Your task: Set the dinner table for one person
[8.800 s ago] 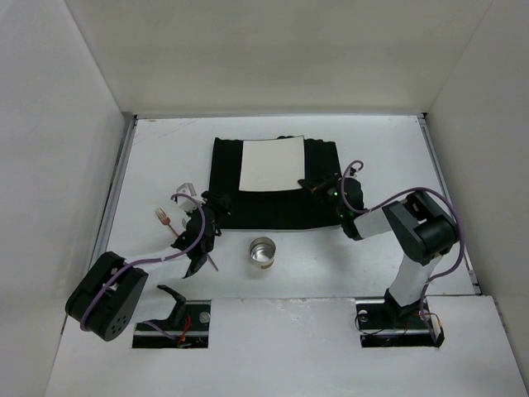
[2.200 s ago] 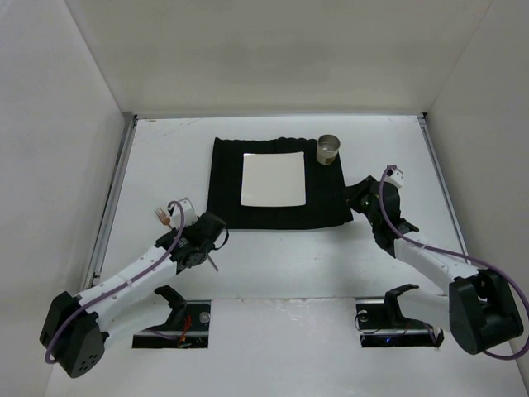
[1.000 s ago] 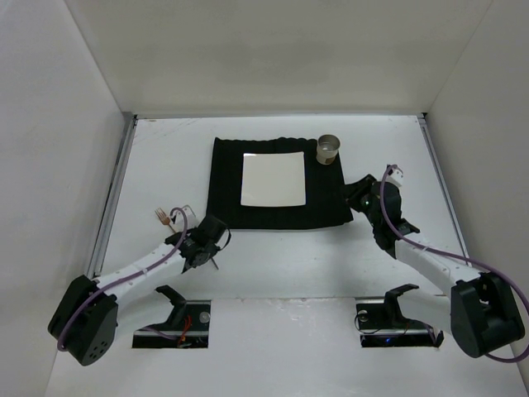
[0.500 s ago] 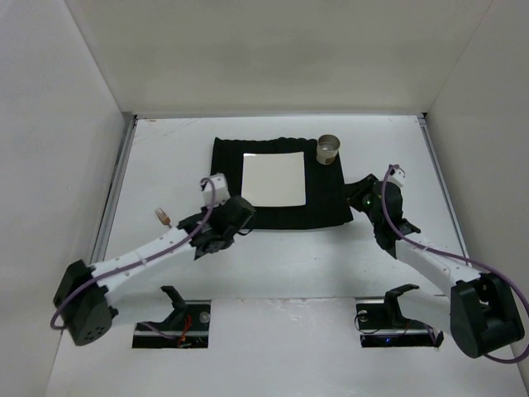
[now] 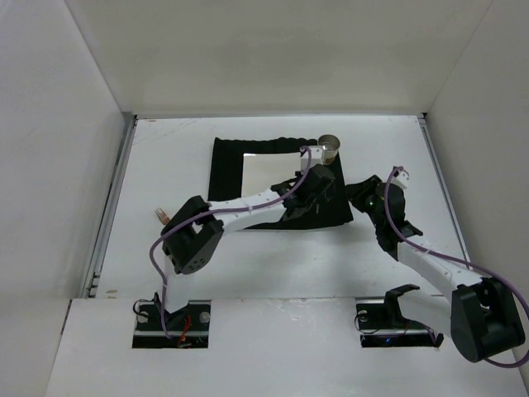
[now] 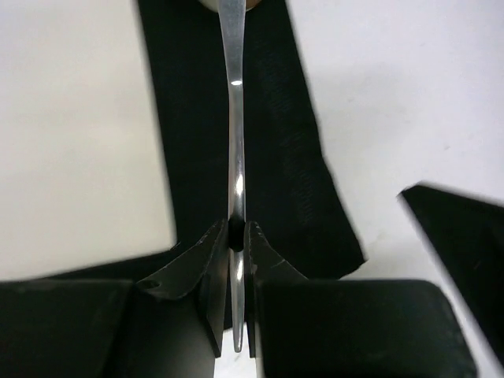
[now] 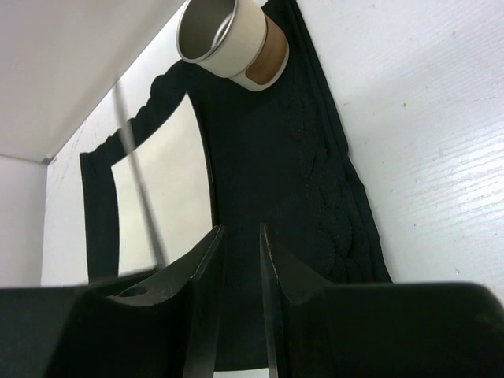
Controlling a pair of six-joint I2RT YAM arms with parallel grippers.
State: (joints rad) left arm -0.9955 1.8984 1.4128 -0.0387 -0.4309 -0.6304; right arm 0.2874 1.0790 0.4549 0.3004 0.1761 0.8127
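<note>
From above, the left gripper (image 5: 318, 197) hangs over the right strip of the black mat (image 5: 227, 178), mid-frame on the dinner table (image 5: 165, 157). The right gripper (image 5: 364, 199) sits just beside that strip. In the left wrist view, closed jaws pinch a slim silver utensil (image 6: 235, 157), its long axis running up-frame between plate (image 6: 79, 118) and mat edge. In the right wrist view, the fingers (image 7: 206, 299) stand barely apart and empty, with the cup (image 7: 234, 39) at upper centre.

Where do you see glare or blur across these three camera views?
Left wrist view: bright glints run along the thin shiny silver metal utensil clamped in the left end effector. Right wrist view: the near black fingers are out of focus, the white brown-banded cup sharp. Top external view: even light, the square white plate washed out.
</note>
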